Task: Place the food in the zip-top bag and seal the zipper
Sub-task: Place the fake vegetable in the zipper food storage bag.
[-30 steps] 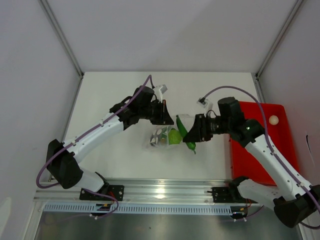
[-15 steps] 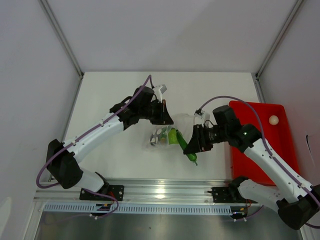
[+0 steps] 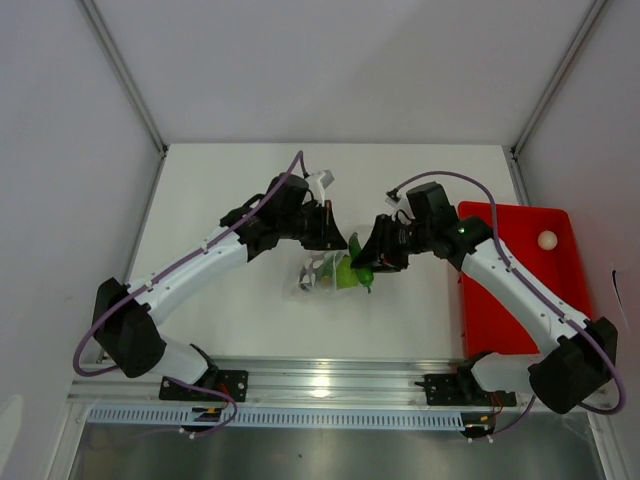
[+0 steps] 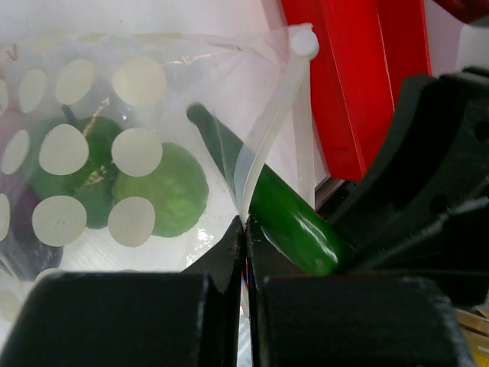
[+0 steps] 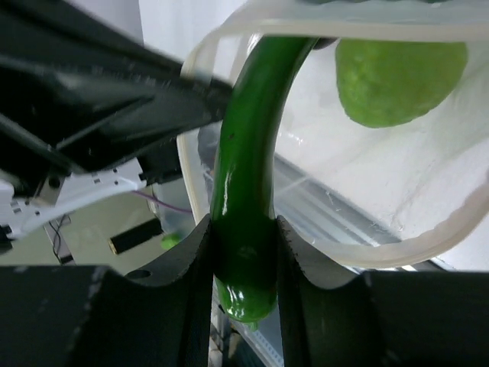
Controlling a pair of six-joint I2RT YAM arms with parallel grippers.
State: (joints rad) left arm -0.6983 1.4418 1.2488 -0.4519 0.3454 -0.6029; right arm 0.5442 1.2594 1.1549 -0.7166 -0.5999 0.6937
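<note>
There are two grippers, the left gripper (image 4: 244,233) and the right gripper (image 5: 244,252). One zip-top bag (image 4: 153,57) lies ahead of the left gripper, with one bright green round piece (image 4: 164,191) inside. One dark green long piece (image 5: 248,168) sits between the right gripper's fingers. One whitish ball (image 3: 546,240) and one red tray (image 3: 520,310) are behind the right gripper.

My left gripper (image 3: 334,242) meets the top edge of the bag (image 3: 315,278), which lies mid-table (image 3: 230,180) with a bright green piece (image 3: 348,272) showing through it. My right gripper (image 3: 363,262) points in from the right, just beside the left one, and the long green piece (image 3: 367,284) pokes from it at the bag's right edge. The red tray (image 3: 520,310) sits at the right, with the ball (image 3: 546,240) in its far corner.
</note>
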